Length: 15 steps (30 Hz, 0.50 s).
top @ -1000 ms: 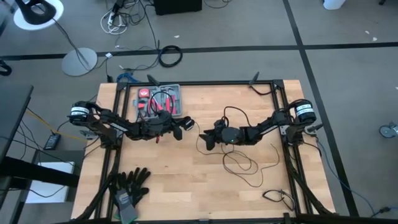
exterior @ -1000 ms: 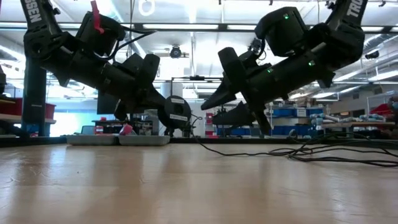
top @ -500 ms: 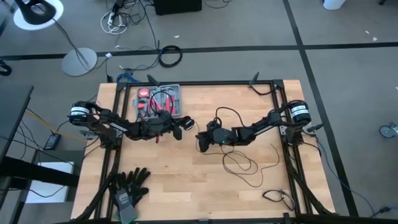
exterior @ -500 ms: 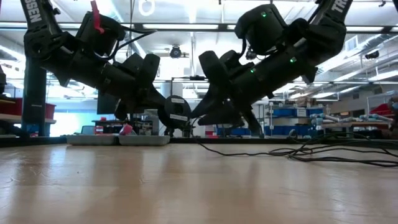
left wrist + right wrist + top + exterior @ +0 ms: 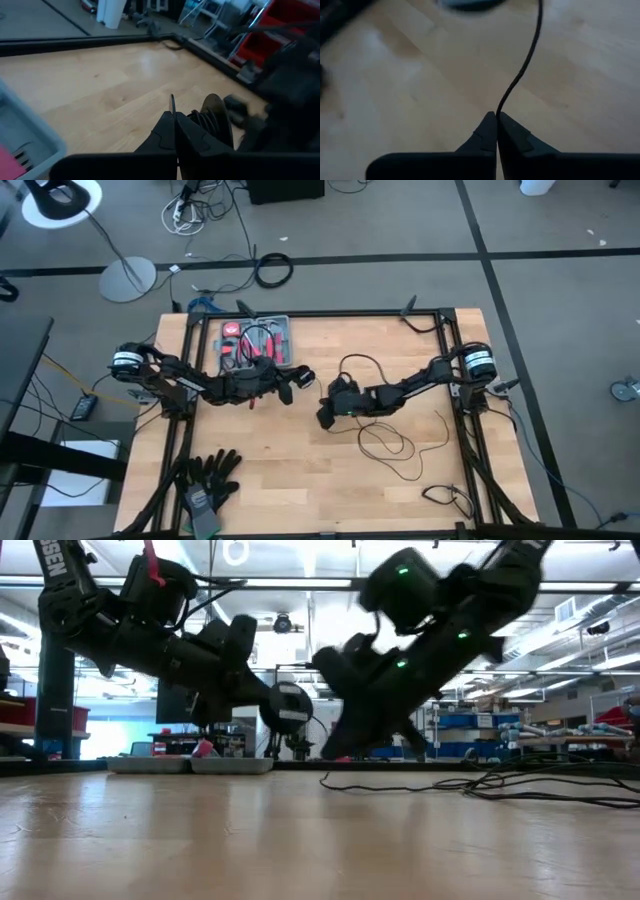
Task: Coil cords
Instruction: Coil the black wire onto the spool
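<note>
The right tool [image 5: 496,120] has just snapped shut on the cord [image 5: 520,75] near mid-table [image 5: 260,470], so a fresh loop can likely be drawn; the rest trails loose toward the right. The left tool [image 5: 174,120] stays closed beside the puck [image 5: 215,112].

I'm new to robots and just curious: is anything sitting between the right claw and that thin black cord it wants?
Nothing visible does. The right gripper is already shut on the cord, which runs up from between its fingertips. The left gripper is shut near the puck.
</note>
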### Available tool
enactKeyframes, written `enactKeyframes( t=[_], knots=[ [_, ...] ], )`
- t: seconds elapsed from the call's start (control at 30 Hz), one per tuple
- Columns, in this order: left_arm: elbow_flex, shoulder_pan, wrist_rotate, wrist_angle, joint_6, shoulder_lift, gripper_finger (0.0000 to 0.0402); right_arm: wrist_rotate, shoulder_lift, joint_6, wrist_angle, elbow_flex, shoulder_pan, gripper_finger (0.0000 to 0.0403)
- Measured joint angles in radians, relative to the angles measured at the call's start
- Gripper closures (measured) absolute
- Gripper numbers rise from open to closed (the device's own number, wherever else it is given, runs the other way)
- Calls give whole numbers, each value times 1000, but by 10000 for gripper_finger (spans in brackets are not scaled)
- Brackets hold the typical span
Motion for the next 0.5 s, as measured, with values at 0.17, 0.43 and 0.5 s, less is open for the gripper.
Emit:
enactKeyframes(
  t=[0.17,0.43,0.5],
  knots=[
    [1,0,18,39,-24,0,402,-70,129,-122,-23,158,0,401],
    [1,-2,8,-115,-73,0,402,-142,234,-446,-46,376,16,402],
    [2,-7,8,-148,-74,0,402,-143,227,-495,-72,391,12,402]
  ],
)
